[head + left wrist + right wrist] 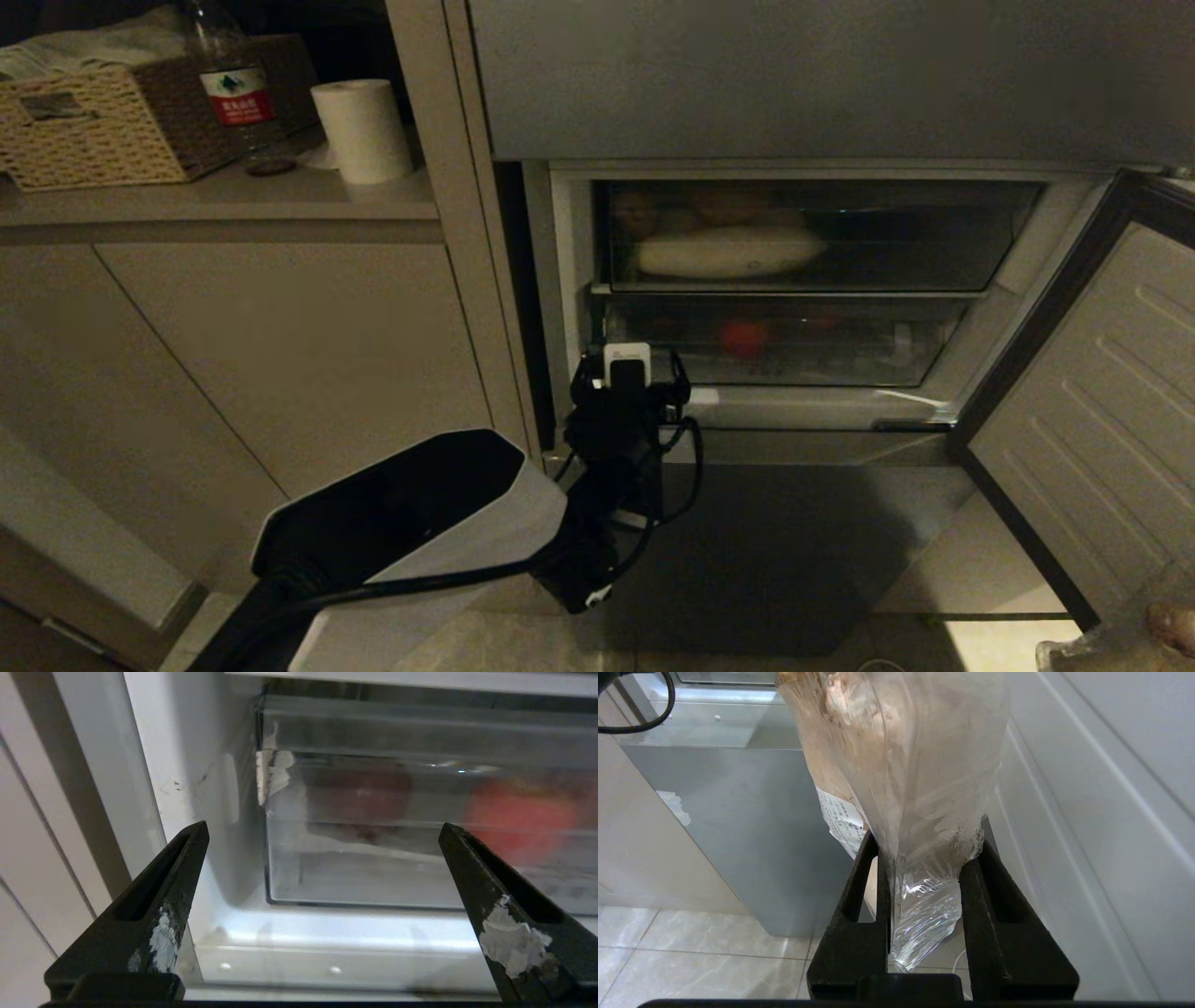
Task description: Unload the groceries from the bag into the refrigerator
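Before the refrigerator, left gripper gapes empty; right gripper clamps a clear pack.

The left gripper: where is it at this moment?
In the head view the left gripper sits at the left end of the refrigerator's open compartment, in front of the lower clear drawer, fingers wide apart and empty.

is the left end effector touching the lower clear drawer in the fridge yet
Apart. In the left wrist view the left end effector is wide open, with both fingertips short of the lower clear drawer; the white sill of the refrigerator shows in between.
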Robot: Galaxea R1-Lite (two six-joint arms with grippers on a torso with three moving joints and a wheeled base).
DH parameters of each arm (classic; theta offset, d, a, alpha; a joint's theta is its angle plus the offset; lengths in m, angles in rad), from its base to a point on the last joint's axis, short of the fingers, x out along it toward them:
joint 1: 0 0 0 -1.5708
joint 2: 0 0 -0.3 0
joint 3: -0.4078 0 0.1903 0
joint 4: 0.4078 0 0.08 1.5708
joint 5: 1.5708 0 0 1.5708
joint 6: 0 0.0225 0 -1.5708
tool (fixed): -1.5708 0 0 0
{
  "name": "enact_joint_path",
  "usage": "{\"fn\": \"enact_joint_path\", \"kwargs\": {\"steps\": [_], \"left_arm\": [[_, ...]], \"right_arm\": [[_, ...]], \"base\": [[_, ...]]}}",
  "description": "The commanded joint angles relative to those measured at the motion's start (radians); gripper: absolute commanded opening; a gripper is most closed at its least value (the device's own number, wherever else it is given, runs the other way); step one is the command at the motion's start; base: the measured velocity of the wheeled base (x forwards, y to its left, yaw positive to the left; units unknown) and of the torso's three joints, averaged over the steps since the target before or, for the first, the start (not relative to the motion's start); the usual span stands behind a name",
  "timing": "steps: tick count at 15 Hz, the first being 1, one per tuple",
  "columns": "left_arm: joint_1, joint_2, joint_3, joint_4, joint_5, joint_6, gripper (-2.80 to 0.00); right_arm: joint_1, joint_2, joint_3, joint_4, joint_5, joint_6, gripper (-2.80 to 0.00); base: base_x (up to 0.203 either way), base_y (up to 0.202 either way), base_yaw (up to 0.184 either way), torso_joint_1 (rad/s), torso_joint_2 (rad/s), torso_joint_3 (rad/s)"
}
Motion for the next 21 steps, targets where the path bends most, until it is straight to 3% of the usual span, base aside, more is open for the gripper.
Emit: {"fn": "enact_joint_path", "kwargs": {"steps": [1,5,21], "left_arm": [[0.008,0.024,-0.061,0.023,0.003,0.0,0.0],[0.024,0.052,-0.142,0.083,0.003,0.0,0.0],[0.036,0.083,-0.289,0.176,0.002,0.001,0.0]], "right_arm": [[0.0,0.0,0.0,0.0,0.0,0.0,-2.8],[0.0,0.0,-0.001,0.0,0.0,0.0,-2.8],[0.0,0.0,0.0,0.0,0.0,0.0,-2.8]], "base": [[0.0,0.0,0.0,0.0,0.0,0.0],[0.0,0.0,0.0,0.0,0.0,0.0],[0.0,0.0,0.0,0.0,0.0,0.0]]}}
